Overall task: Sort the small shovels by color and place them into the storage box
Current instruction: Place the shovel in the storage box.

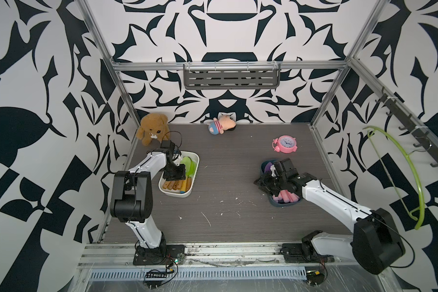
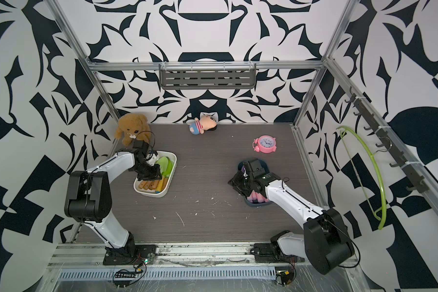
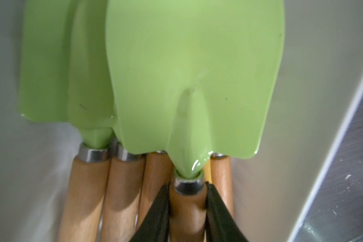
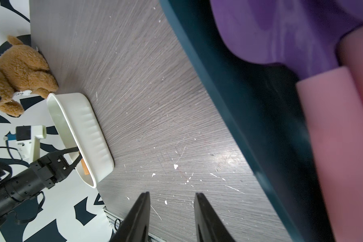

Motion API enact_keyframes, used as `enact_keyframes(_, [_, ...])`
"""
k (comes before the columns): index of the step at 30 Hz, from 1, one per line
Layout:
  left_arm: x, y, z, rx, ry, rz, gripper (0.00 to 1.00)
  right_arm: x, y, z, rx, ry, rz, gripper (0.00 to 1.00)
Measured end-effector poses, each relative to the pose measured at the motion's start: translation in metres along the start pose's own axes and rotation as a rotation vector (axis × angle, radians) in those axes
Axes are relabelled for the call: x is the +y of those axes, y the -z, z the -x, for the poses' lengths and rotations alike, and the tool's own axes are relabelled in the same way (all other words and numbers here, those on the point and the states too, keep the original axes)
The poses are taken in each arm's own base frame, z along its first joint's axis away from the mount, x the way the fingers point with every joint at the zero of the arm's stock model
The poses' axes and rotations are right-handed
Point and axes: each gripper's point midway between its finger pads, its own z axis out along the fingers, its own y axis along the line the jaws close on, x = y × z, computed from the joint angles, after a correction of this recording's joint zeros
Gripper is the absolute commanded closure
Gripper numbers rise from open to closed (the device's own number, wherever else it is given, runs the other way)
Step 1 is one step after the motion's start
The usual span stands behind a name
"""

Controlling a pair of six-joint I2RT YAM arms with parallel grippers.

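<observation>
**Shovel Storage Status**

Glossy lime-green shovels [image 3: 193, 73], wooden handles with metal ferrules, lie in the white ribbed box [image 4: 88, 130]. Left claw [image 3: 187, 184] brackets the topmost handle; grip indeterminate. Right claw [image 4: 172, 194] gapes empty over grained tabletop [image 4: 155, 83], beside the teal box [image 4: 228, 94] of purple shovels [image 4: 281, 31].

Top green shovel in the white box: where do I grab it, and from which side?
Grip the top green shovel's brown handle just behind the metal collar, coming down from above, jaws across it. The handle is narrow, round and lies on top of other handles; the blade is broad and overlaps neighbouring blades.
</observation>
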Motion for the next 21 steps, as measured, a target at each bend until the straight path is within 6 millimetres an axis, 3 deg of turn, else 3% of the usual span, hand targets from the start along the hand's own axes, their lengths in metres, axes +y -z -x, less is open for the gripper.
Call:
enact_keyframes(8, [-0.003, 0.011, 0.006, -0.045, -0.008, -0.001, 0.48, 0.012, 0.009, 0.011, -0.025, 0.076, -0.038, 0.58])
enact_keyframes(12, [-0.005, 0.031, 0.012, -0.113, -0.01, -0.008, 0.26, 0.022, 0.016, 0.031, -0.054, 0.137, -0.06, 0.56])
enact_keyframes(16, [0.014, 0.055, 0.024, -0.206, 0.068, -0.022, 0.16, 0.018, 0.03, 0.073, -0.108, 0.152, -0.101, 0.48])
enact_keyframes(18, [0.034, 0.064, 0.03, -0.244, 0.145, -0.035, 0.07, 0.007, 0.041, 0.103, -0.151, 0.134, -0.126, 0.44])
enact_keyframes(21, [0.064, 0.072, 0.036, -0.275, 0.259, -0.047, 0.02, -0.018, 0.061, 0.147, -0.216, 0.09, -0.171, 0.39])
